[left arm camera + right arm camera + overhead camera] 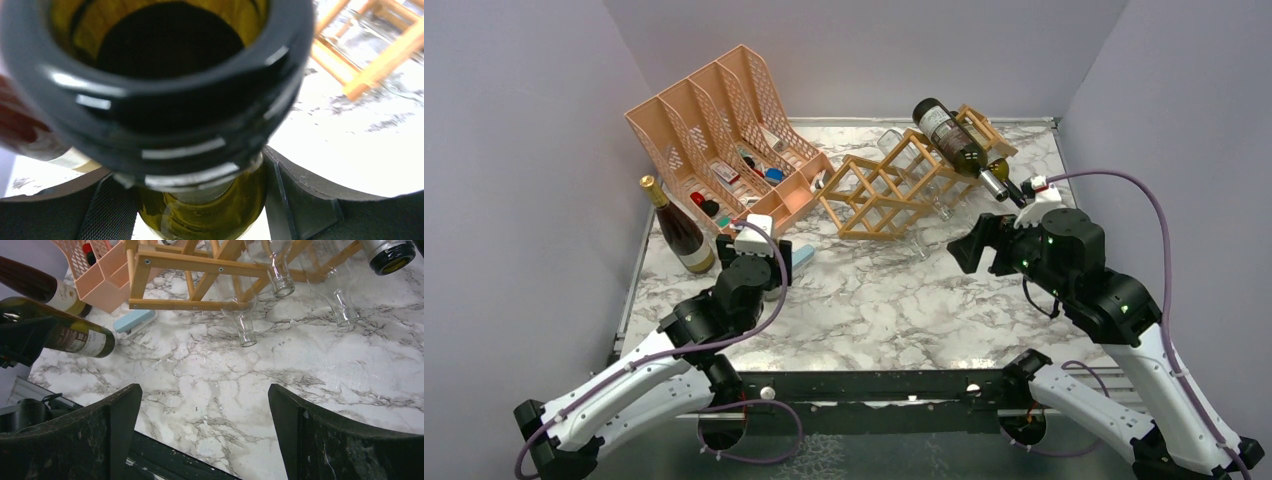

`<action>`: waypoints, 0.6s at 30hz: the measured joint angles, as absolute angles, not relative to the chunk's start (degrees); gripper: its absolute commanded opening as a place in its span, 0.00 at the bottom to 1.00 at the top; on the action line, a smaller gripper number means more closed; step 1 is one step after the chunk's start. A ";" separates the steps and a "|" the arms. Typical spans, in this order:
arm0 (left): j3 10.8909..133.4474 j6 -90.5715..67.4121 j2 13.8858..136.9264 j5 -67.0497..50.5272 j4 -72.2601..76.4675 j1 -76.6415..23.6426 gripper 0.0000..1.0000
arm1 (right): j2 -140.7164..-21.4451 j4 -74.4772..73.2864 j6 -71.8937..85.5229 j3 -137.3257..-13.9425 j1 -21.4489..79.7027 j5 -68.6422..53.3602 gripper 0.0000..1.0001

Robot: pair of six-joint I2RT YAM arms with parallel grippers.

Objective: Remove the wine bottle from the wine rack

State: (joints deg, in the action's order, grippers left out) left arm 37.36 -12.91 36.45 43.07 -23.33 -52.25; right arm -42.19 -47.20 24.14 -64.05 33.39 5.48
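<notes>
The light wooden wine rack (884, 195) lies across the back middle of the marble table; it also shows in the wrist views (200, 265) (370, 75). A dark labelled wine bottle (949, 140) rests on its right end, neck pointing down toward the right arm, cap end (390, 255) in view. My left gripper (752, 252) (200, 210) is off to the rack's left, shut on an olive-green wine bottle (210, 210) (65, 332) that sits clear of the rack and tilted. My right gripper (974, 250) (202, 395) hangs open over bare marble in front of the rack.
A salmon-pink mesh organiser (724, 130) with small items stands at the back left. In front of it stands an upright gold-topped bottle (679, 225). A light blue object (804, 258) lies near the left gripper. Clear glass bottles (240, 325) hang from the rack's openings.
</notes>
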 measured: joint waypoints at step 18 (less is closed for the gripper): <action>35.77 -9.80 40.21 35.46 -18.04 -26.39 0.34 | -39.88 -47.22 24.12 -64.05 33.39 5.45 1.00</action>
State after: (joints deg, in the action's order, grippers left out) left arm 35.77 -9.80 40.21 35.46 -18.04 -26.39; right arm -39.88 -47.22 24.12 -64.05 33.39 5.45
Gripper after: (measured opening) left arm 0.795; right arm 0.998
